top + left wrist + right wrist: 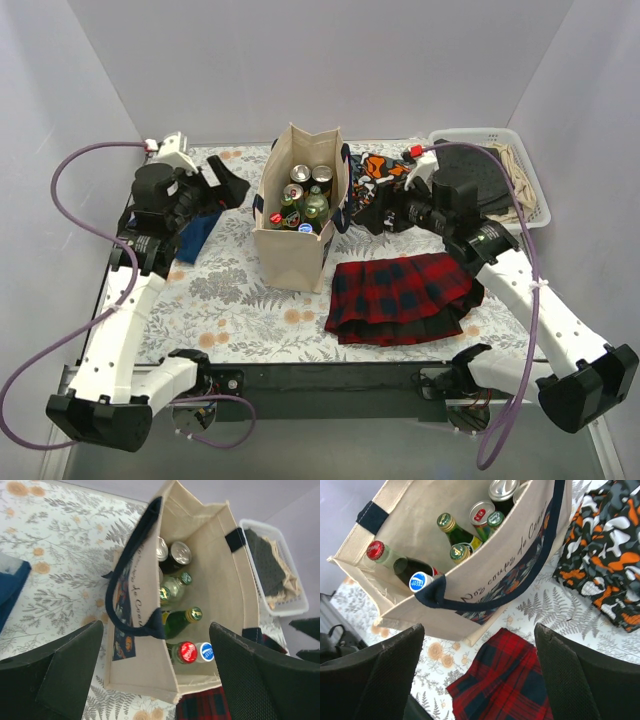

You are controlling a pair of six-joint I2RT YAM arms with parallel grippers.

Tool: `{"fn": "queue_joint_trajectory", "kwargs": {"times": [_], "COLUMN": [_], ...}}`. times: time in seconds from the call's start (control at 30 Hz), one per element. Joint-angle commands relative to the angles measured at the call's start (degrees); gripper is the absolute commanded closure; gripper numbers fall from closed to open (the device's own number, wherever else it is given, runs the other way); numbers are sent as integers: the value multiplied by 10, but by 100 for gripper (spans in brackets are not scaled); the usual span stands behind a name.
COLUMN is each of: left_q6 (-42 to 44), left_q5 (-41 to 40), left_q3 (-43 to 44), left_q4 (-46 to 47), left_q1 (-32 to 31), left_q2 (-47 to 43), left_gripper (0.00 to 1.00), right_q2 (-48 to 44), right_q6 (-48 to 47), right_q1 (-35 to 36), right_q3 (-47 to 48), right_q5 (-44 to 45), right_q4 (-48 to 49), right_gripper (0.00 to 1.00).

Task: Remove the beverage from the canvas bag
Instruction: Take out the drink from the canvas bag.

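Note:
The canvas bag (290, 252) stands upright mid-table, cream with navy handles, its mouth open. Inside it are several beverages: cans (180, 554), a green bottle with a gold cap (182, 620), a red-capped bottle (187, 651) and a blue-capped one (206, 651). The right wrist view shows the same red cap (375, 550) and blue cap (418, 581). My left gripper (156, 627) hovers open to the left of the bag, holding nothing. My right gripper (479, 630) is open to the right of the bag (485, 585), over the plaid cloth.
A red plaid cloth (400, 295) lies right of the bag. An orange-black patterned cloth (375, 180) is behind it. A white basket (520, 215) with dark and beige fabric sits at the back right. A blue cloth (195, 238) lies under the left arm.

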Motion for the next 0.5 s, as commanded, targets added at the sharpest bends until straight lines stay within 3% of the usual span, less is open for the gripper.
{"fn": "queue_joint_trajectory", "kwargs": {"times": [0.0,0.07,0.1,0.17,0.47], "left_q6": [40,51,49,52,65], "left_q5": [-112,-164,-226,-240,-269], "left_q3": [54,79,83,88,198], "left_q4": [-61,-77,-87,-85,-188], "left_q1": [-99,-174,-199,-235,-277], "left_q2": [37,67,70,73,148], "left_gripper": [15,18,18,19,20], "right_q2": [14,14,16,20,50], "right_q6": [-31,-36,-37,-39,-46], "right_q1": [47,61,63,68,89], "right_q3": [67,77,86,91,112], "right_q5": [130,138,138,138,129], "right_q4": [-46,-50,-52,-54,-57], "right_gripper": [6,7,8,11,13]}}
